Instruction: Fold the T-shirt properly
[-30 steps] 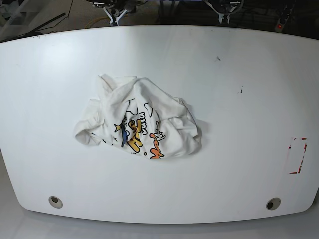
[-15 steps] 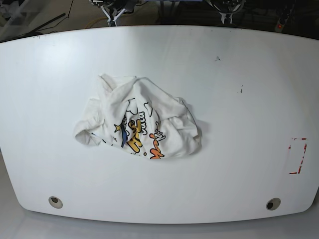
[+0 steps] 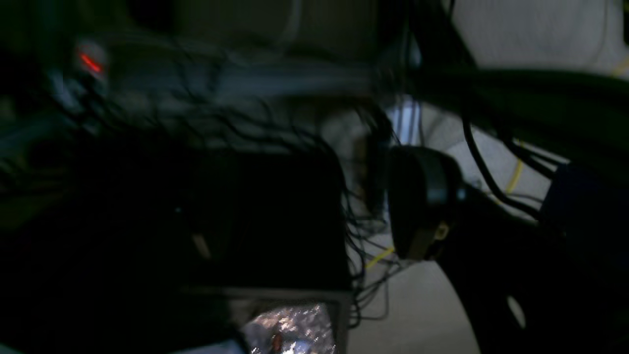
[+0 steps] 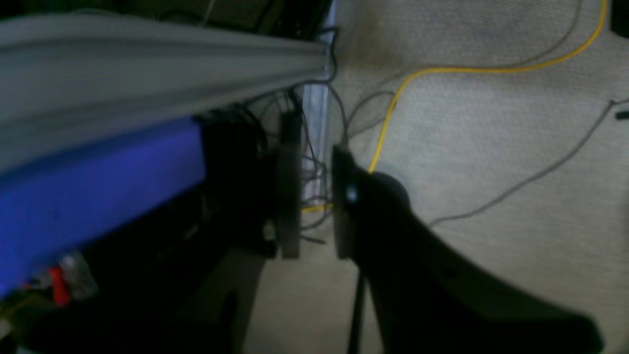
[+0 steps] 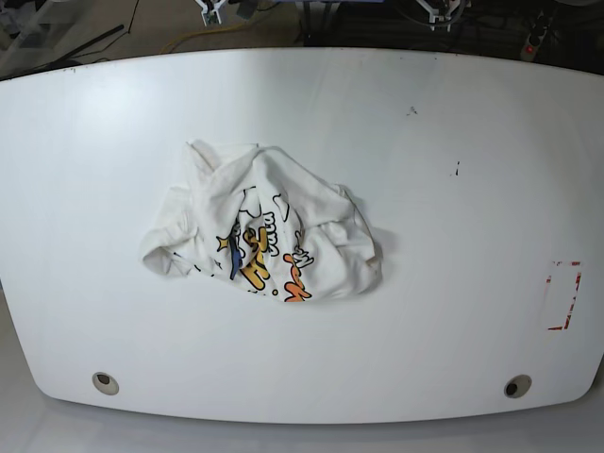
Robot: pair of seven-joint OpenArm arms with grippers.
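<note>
Looking down on the T-shirt [image 5: 264, 222], lying in a crumpled heap toward nine o'clock of the middle of the table [image 5: 453, 236], well apart from every edge

Showing only a patch of the blue, yellow and orange print at the heap's six o'clock, with plain white folds bulging at twelve and three o'clock and a rolled edge tucking under at nine o'clock

Sitting untouched, with nothing pinning or stretching the cloth, and so bunching the way soft cotton does when left loose

Hanging off beyond the table's twelve o'clock edge, to judge by both wrist views, and therefore nowhere near the garment

Pointing the right tool [image 4: 317, 196] at grey carpet [image 4: 491, 147] and a yellow cable [image 4: 442, 71], fingers standing a narrow gap apart and gripping nothing, only background wires showing through

Aiming the left tool [image 3: 400, 196] into a dark, blurred tangle of cables, too murky for telling whether apart or together

Judging the fold as barely beginning: calling first for a spreading-out, probably by pinching two separate edges of the heap and drawing them toward three and nine o'clock until flat

Risking a grab through several layers at once, given how the folds are overlapping

Leaving plenty of bare table toward three o'clock for laying the shirt out, short of the red-marked rectangle [image 5: 564, 294] near four o'clock
</note>
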